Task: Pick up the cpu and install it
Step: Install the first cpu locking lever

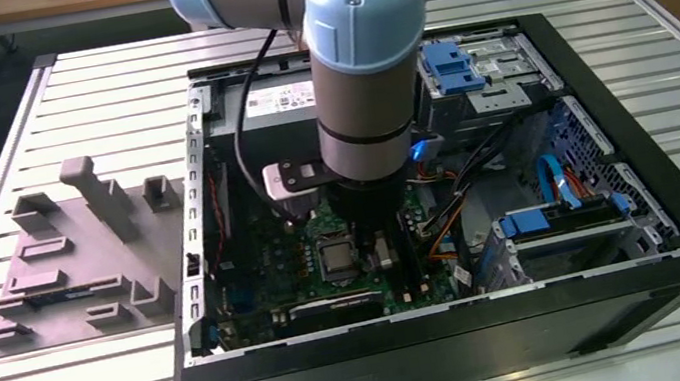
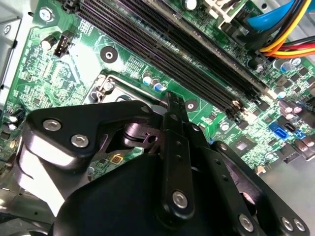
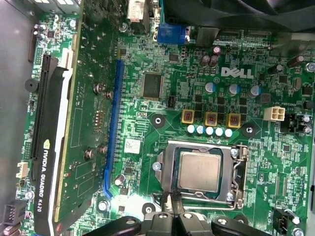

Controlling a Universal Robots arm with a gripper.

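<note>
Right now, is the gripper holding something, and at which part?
Nothing is held. The cpu sits in its socket frame on the motherboard, and the gripper hangs close beside the frame's edge.

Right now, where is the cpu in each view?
Exterior view: the cpu is a small grey square inside the socket frame, beside the arm.
First wrist view: the cpu lies inside the socket frame, silvery top up.
Second wrist view: the socket frame corner is the shared landmark.

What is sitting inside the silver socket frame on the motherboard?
In the first wrist view, the cpu lies flat inside the socket frame, its metal top showing. The end effector hovers at the frame's edge. The contacts underneath the chip are covered.
</note>
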